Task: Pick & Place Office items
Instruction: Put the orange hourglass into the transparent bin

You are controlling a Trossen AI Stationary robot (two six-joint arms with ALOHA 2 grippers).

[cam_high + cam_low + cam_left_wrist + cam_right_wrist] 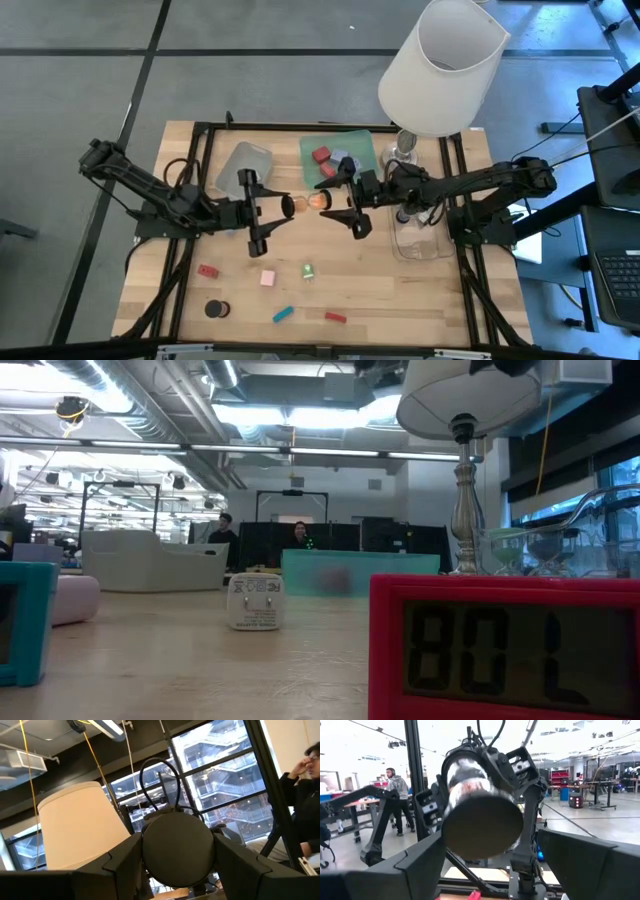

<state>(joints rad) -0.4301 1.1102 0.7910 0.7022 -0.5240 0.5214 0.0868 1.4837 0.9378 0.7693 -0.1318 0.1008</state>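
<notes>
Closest to the low camera stands a red bar with a grey display, filling the lower right of that frame, and a teal bar shows at the left edge. Both lie on the table, untouched.

The work itself is above the middle of the table. In the high view the left gripper and the right gripper meet nose to nose at the centre of the frame, with 1 small hourglass with black ends between them, lifted off the wood. The left jaws are clamped on its curved wall: in the left wrist view its round end face sits tight between the 2 dark fingers. The right jaws stand apart on each side of the free end, and a gap shows on both sides, so they do not hold it yet. It looks like a handover from the left to the right.

The hourglass seems stiff and light, and it probably will not crush. Its wall looks smooth and round, so it may turn or slip between flat fingers. The best hold is probably across its width, on the free part away from the left fingers, with the fingers square to its axis.

The other pieces lie well apart along the lower part of the high view, and some lie in the green tray beside the lamp.
</notes>
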